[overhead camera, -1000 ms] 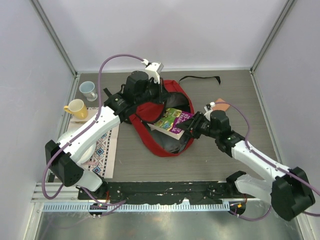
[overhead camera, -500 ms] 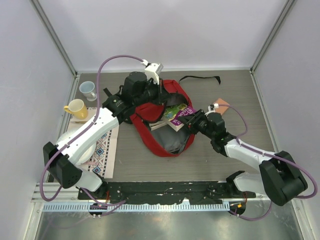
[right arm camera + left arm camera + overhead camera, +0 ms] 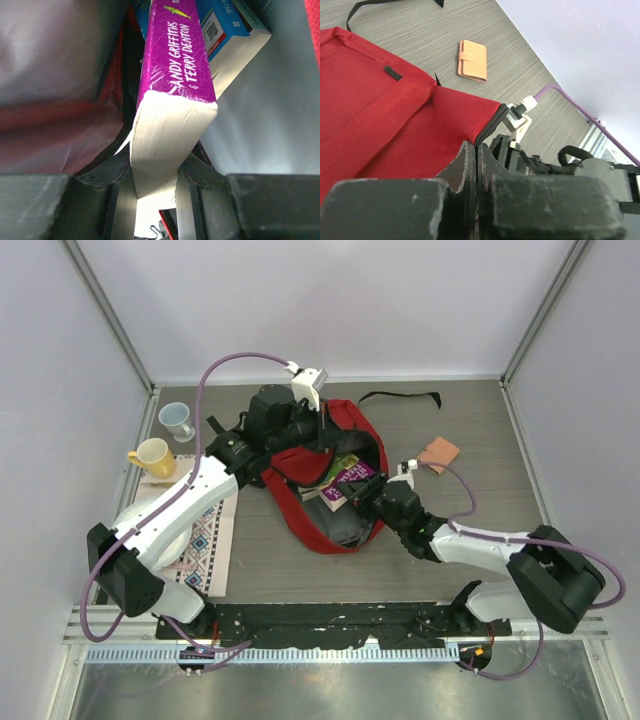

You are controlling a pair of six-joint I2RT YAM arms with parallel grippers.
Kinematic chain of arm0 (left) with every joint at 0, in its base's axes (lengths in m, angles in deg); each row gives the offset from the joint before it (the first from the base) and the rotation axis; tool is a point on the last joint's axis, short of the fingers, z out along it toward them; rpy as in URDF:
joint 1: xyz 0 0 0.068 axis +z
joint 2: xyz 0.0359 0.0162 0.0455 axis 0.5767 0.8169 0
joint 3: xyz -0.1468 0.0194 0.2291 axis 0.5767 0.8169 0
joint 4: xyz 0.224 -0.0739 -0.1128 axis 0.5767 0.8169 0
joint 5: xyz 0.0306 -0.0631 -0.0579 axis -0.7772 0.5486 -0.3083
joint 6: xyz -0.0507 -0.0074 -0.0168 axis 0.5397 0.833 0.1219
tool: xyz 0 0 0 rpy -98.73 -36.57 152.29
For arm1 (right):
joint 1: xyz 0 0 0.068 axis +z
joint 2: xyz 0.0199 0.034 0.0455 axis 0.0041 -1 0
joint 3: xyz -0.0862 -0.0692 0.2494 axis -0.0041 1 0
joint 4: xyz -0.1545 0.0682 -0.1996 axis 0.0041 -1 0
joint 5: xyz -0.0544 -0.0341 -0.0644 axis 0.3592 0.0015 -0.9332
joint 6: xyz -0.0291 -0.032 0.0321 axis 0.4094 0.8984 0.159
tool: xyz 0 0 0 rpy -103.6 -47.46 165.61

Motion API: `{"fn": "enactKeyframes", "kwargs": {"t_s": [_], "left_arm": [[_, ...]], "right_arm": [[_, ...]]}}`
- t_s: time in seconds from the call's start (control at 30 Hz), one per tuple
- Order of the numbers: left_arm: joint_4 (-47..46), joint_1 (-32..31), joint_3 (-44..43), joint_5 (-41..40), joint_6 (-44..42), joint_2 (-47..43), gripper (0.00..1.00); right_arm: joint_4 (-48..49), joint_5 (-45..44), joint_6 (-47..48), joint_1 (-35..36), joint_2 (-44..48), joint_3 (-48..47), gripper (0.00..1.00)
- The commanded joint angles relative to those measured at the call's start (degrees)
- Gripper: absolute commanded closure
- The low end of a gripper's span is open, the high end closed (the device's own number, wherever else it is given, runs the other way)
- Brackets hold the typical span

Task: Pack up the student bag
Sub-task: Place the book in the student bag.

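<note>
1. Right tool [image 3: 155,186]: the jaws stand partly open and are clamped on the page edge of the purple book [image 3: 175,65]. The book is held on edge, with its spine toward the wrist camera.
2. Left tool [image 3: 477,156]: the jaws are closed to a slit, with the black zipper trim of the student bag [image 3: 380,110] pinched between them. This holds the far flap up so the mouth gapes.
3. Change over the last second: the right arm has swung in leftward. The purple book [image 3: 350,478], which overhung the bag's right rim, now sits further inside the mouth over the grey lining. The left tool [image 3: 315,430] has not shifted.
4. Inside: a second book [image 3: 227,22] with a blue cover already lies in the bag, right beside the purple one. I cannot tell whether they touch.
5. The student bag [image 3: 320,535] lies mid-counter between the arms, with its opening toward the right.
6. Outward: a tan wallet [image 3: 439,452] sits on the counter [image 3: 470,540] right of the bag, apart from it. A yellow mug [image 3: 152,457] stands well to the left.
7. Judgement: insertion is under way but the book is not yet released. It needs to go deeper before the right tool [image 3: 365,495] lets go, and it could snag on the second book or the rim.
</note>
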Motion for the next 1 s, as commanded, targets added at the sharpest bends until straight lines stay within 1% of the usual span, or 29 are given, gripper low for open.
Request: {"fn": "enactKeyframes", "kwargs": {"t_s": [0.0,0.07,0.13,0.23,0.33,0.37,0.4,0.43,0.5,0.57,0.63,0.7,0.73,0.77,0.97], "left_arm": [[-5.79,0.04,-0.6,3.74,1.62,-2.76,1.0],[-5.61,0.04,-0.42,4.26,1.88,-2.85,1.0],[-5.44,0.04,0.02,4.27,1.88,-3.2,1.0],[-4.91,-0.05,0.54,3.48,1.62,-4.16,1.0],[-4.48,-0.05,0.29,3.04,1.0,-4.43,1.0],[-3.69,0.04,0.2,2.86,0.65,-4.43,1.0],[-3.33,-0.05,0.11,2.77,0.56,-4.34,1.0],[-3.59,-0.05,0.28,2.86,0.56,-4.34,1.0],[-4.47,0.04,0.81,3.21,1.17,-4.25,1.0],[-5.52,0.04,1.42,3.48,1.79,-3.81,1.0],[-5.53,0.04,1.43,3.83,1.97,-3.55,1.0],[-5.35,0.04,1.34,3.83,1.88,-3.28,1.0],[-5.26,-0.05,1.51,3.74,1.71,-3.28,1.0],[-5.09,-0.05,1.6,3.48,1.62,-3.28,1.0],[-5.09,0.04,2.22,2.86,1.18,-3.64,1.0]], "right_arm": [[10.03,-7.68,-2.21,0.74,-5.5,-4.82,0.99],[11.68,-8.73,-3.08,0.74,-10.15,-7.37,0.99],[13.8,-10.39,-3.61,0.83,-12.89,-8.95,0.99],[13.9,-12.42,-3.87,1.0,-17.46,-11.94,0.96],[14.86,-12.42,-4.41,0.92,-20.89,-12.92,0.86],[14.17,-12.51,-3.54,0.91,-21.16,-13.0,0.72],[13.46,-12.34,-2.83,0.91,-21.77,-12.92,0.65],[12.59,-11.99,-2.65,0.91,-22.3,-12.83,0.54],[11.88,-10.24,-1.59,0.91,-24.58,-12.65,0.49],[12.92,-7.07,-1.86,1.0,-25.82,-11.78,0.41],[13.89,-5.75,-1.33,1.18,-25.65,-10.38,0.34],[11.54,-6.27,0.77,1.44,-24.07,-9.93,0.29],[9.87,-6.53,1.39,1.44,-22.06,-10.19,0.24],[7.5,-6.8,2.09,1.44,-21.09,-10.02,0.23],[1.87,-7.76,5.35,1.44,-14.15,-7.56,0.21]]}}
